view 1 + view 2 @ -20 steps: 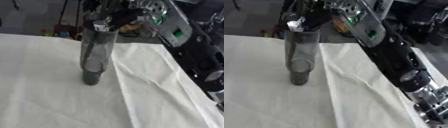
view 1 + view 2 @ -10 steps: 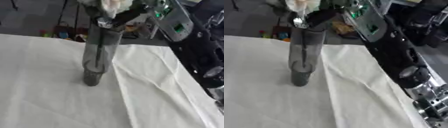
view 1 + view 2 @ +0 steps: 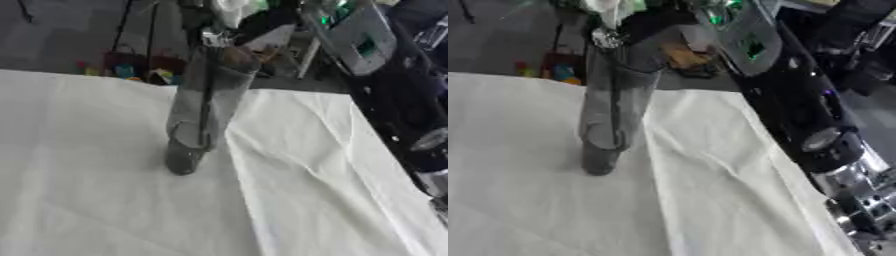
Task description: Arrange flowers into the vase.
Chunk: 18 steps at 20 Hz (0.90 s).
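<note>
A tall clear glass vase [image 3: 199, 115] with a dark base leans to the right on the white cloth [image 3: 87, 190], a little left of centre. A thin dark stem [image 3: 207, 100] runs down inside it. The stem's white bloom [image 3: 605, 6] with green leaves shows above the rim, cut off by the view's top edge. My right hand [image 3: 658, 25] is at the vase's mouth, just right of the bloom, with its fingers curled round the flower. Its black and silver arm [image 3: 807, 115] comes in along the right side. My left hand is out of sight.
The cloth has a long fold [image 3: 262, 165] running from behind the vase toward the front. The table's right edge [image 3: 394, 165] lies under my arm. Small coloured things [image 3: 122, 70] and dark clutter sit on the floor beyond the far edge.
The white bloom came into view above the vase and the stem now reaches down inside the glass. My right hand has stayed at the rim. The camera shifted slightly.
</note>
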{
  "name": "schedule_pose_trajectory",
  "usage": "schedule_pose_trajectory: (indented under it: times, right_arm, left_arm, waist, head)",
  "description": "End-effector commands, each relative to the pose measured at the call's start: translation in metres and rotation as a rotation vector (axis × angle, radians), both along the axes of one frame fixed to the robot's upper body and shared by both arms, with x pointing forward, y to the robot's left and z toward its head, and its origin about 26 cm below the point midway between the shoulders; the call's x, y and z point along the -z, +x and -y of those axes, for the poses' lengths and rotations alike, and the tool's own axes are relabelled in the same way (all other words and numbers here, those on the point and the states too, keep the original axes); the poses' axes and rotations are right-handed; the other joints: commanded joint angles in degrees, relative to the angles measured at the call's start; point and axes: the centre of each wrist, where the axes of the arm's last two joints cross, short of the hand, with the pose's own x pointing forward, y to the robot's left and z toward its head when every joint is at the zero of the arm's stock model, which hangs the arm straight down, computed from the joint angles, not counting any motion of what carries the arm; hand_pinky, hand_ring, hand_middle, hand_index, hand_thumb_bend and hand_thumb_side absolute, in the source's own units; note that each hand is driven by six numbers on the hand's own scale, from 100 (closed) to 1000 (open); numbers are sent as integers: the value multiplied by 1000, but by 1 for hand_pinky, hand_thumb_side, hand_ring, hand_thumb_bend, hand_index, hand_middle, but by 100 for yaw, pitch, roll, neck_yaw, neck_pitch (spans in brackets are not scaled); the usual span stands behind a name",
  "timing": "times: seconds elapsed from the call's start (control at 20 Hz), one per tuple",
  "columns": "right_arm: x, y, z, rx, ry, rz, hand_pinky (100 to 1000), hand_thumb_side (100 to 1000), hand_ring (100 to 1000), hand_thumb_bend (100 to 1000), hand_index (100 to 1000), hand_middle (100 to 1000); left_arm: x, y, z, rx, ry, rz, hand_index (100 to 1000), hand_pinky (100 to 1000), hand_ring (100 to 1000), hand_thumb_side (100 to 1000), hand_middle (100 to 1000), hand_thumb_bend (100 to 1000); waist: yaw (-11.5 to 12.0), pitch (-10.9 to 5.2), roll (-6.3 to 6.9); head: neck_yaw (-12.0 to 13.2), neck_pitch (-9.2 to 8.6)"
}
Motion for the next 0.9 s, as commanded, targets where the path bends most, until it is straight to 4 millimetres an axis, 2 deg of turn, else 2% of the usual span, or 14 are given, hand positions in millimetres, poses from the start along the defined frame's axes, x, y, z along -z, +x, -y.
schedule_pose_trajectory:
  times: [0.05,0.3,0.6,0.9]
  right_arm:
    - [-13,-9,1,-4,27,28,679,535,840,100,700,826]
    - [-13,-8,-4,-8,47,23,674,539,838,100,703,828]
    - [-12,2,-16,-2,91,16,666,541,833,100,699,826]
    - [-4,9,-14,9,119,6,664,540,830,106,695,825]
  left_arm:
    - [-6,-2,-3,-7,9,24,928,872,783,852,855,100]
    - [-6,-2,-2,-4,7,24,928,871,782,852,854,100]
    - [-2,-2,-5,-13,-3,3,928,870,782,852,853,100]
    - [-3,-2,-5,-8,-12,2,927,869,781,851,850,100]
  waist:
    - [-4,-114,71]
    - [9,-109,82]
    - [-126,-216,131]
    - [-108,-248,148]
  head:
    - [-13,-35]
    - [-43,-42]
    - [49,122]
    - [-30,101]
